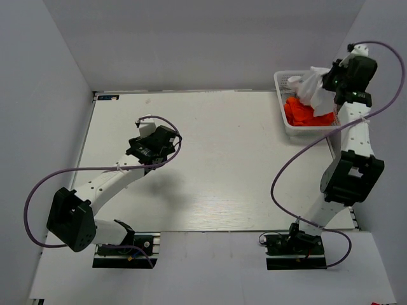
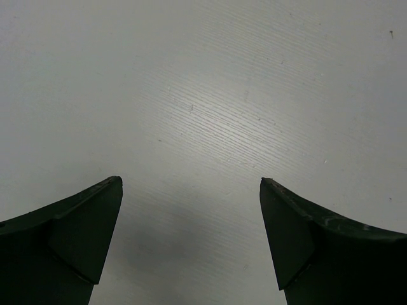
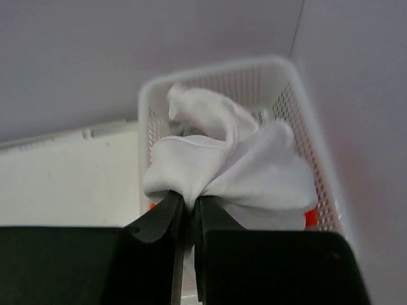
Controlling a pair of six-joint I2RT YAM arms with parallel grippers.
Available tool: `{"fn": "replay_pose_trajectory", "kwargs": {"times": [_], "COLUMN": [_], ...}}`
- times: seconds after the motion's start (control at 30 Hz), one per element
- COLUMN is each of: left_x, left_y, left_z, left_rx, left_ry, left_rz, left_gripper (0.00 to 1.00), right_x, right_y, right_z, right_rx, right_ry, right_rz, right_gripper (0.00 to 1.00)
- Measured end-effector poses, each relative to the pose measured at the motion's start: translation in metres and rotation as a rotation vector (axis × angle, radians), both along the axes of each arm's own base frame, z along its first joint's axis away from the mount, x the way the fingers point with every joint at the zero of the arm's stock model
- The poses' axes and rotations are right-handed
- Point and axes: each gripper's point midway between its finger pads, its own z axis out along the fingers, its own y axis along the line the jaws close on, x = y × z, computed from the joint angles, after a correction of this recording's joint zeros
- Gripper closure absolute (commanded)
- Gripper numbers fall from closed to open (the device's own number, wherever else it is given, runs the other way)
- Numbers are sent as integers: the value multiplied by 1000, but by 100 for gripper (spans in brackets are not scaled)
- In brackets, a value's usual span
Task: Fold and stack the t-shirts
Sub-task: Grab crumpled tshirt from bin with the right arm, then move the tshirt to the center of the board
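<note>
The right gripper (image 3: 189,202) pinches a fold of the one white t-shirt (image 3: 254,171), bunched just ahead of it over the single basket (image 3: 289,101). One orange t-shirt (image 1: 300,113) lies beneath, inside the basket walls. The left gripper (image 2: 191,181) is spread wide above the table (image 2: 210,82), well apart from both shirts.

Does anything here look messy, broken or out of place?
Nothing is broken or spilled. The only untidiness: the white t-shirt hangs bunched from the shut fingers of the right gripper above the basket, and the orange t-shirt lies crumpled inside it.
</note>
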Motion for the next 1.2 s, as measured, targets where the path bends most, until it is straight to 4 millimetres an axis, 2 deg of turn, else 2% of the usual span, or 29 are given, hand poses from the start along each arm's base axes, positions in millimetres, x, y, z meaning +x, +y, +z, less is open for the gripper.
{"fn": "replay_pose_trajectory", "kwargs": {"times": [0.1, 0.23, 0.33, 0.47, 0.57, 0.9, 1.03, 1.2], "left_x": [0, 0, -1, -4, -4, -3, -4, -3], "left_y": [0, -1, -2, -1, -1, -3, -4, -5], "left_z": [4, 10, 16, 23, 27, 29, 29, 29], "left_rx": [-7, -26, -47, -65, -72, -79, -82, -83], "left_ry": [-12, -37, -63, -87, -101, -105, -103, -104], "left_rz": [-1, -9, -19, -33, -36, -48, -52, -53], "left_gripper": [1, 1, 1, 1, 1, 1, 1, 1], "right_x": [-12, -32, -47, -65, -72, -68, -57, -38], "right_y": [6, 17, 29, 44, 51, 54, 51, 51], "right_z": [75, 164, 216, 264, 277, 270, 258, 232], "right_rx": [-41, -83, -103, -108, -101, -85, -76, -53], "right_ry": [-155, -337, -448, -550, -580, -561, -535, -478], "right_rz": [16, 49, 91, 147, 174, 194, 193, 217], "right_gripper": [100, 100, 100, 100, 100, 100, 100, 100]}}
